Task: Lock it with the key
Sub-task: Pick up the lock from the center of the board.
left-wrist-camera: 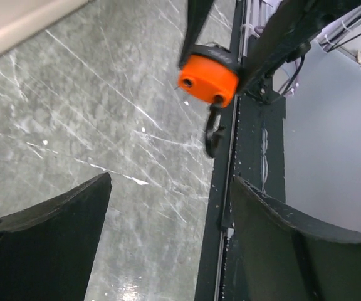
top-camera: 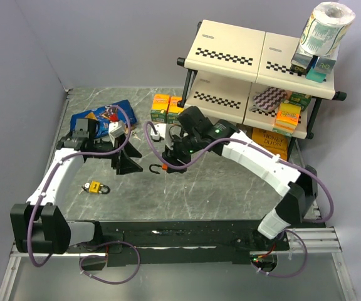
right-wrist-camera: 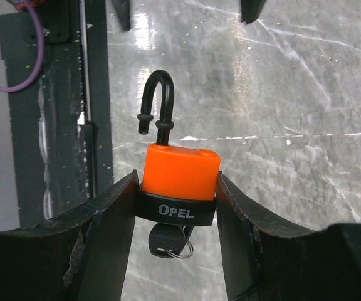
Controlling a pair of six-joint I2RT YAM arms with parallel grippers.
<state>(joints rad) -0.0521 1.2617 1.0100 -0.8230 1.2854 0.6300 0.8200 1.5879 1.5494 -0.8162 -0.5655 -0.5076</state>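
Padlock (right-wrist-camera: 180, 172) clenched in my right pincer (right-wrist-camera: 177, 188), centre frame, shackle (right-wrist-camera: 157, 103) open | left pincer (left-wrist-camera: 171, 188) released, empty | risk: off-axis shackle push could twist padlock from grip

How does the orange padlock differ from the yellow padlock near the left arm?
Colour: the orange padlock has an orange body, the yellow padlock a yellow one. Pose: the orange padlock sits between the jaws of the right gripper; the yellow padlock lies free on the table. State: the orange padlock's shackle is open, key in its base; the yellow padlock's shackle is too small to judge. Both are padlocks.
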